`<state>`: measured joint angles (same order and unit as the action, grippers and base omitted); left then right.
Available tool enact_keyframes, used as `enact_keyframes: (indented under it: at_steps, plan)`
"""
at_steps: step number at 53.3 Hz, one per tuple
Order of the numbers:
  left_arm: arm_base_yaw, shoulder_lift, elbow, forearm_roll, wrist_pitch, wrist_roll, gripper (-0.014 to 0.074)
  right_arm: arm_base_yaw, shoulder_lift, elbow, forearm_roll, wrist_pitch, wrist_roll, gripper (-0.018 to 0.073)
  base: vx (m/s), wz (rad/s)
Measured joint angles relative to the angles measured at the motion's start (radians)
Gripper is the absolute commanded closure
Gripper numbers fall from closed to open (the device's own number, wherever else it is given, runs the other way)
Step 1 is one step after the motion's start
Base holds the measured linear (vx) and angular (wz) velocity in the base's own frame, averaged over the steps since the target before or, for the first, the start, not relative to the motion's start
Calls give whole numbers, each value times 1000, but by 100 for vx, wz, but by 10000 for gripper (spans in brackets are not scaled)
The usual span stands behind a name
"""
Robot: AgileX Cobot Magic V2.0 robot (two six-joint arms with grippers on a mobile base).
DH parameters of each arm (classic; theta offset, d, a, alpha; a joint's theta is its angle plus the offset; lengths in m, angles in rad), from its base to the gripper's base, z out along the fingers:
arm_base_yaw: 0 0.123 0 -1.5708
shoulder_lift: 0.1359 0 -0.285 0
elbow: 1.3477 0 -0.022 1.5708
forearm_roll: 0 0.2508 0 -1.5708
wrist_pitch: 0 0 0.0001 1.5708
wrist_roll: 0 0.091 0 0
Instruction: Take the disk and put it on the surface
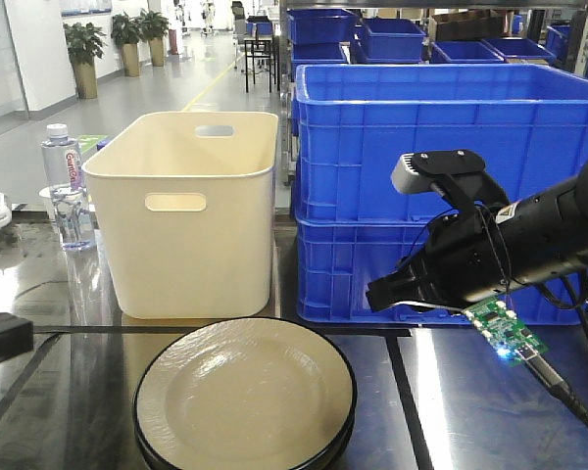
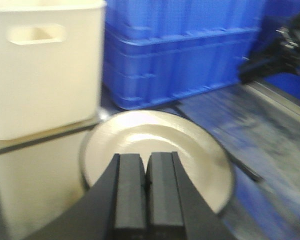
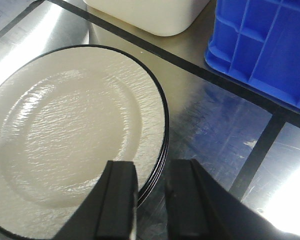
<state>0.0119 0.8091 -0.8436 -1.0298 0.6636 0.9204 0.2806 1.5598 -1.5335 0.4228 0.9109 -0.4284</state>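
A stack of beige disks [image 1: 245,392] with black rims lies on the dark glossy surface [image 1: 470,401], near its front edge. In the left wrist view my left gripper [image 2: 147,160] is shut and empty, hovering high up to the left of the stack. My right gripper [image 1: 382,294] reaches in from the right, above the table. In the right wrist view it [image 3: 152,172] stands open astride the stack's right rim: one finger over the top disk [image 3: 75,130], the other over the bare surface [image 3: 215,125]. The left wrist view is blurred.
A cream bin [image 1: 186,215] with handle slots stands behind the disks. Stacked blue crates [image 1: 441,147] are at the back right. A water bottle [image 1: 67,186] stands at the far left. A green circuit board [image 1: 505,333] with a cable hangs under my right arm.
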Motion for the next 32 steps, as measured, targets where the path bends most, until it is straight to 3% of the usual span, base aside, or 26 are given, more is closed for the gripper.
enact_keyframes:
  at_steps: [3,7,22,27,32]
  plan:
    - [0,-32,27,52,-46,-57,605,0,0,0,0,0,0,328,0,0]
    - [0,-104,83,154,-103,-190,605,0,0,0,0,0,0,328,0,0]
    - [-28,-488,482,746,-343,-849,605,0,0,0,0,1,0,328,0,0]
    - [-75,-612,614,905,-452,-1003,604,0,0,0,0,1,0,328,0,0]
    - [-113,-702,759,977,-579,-1059,604,0,0,0,0,1,0,328,0,0]
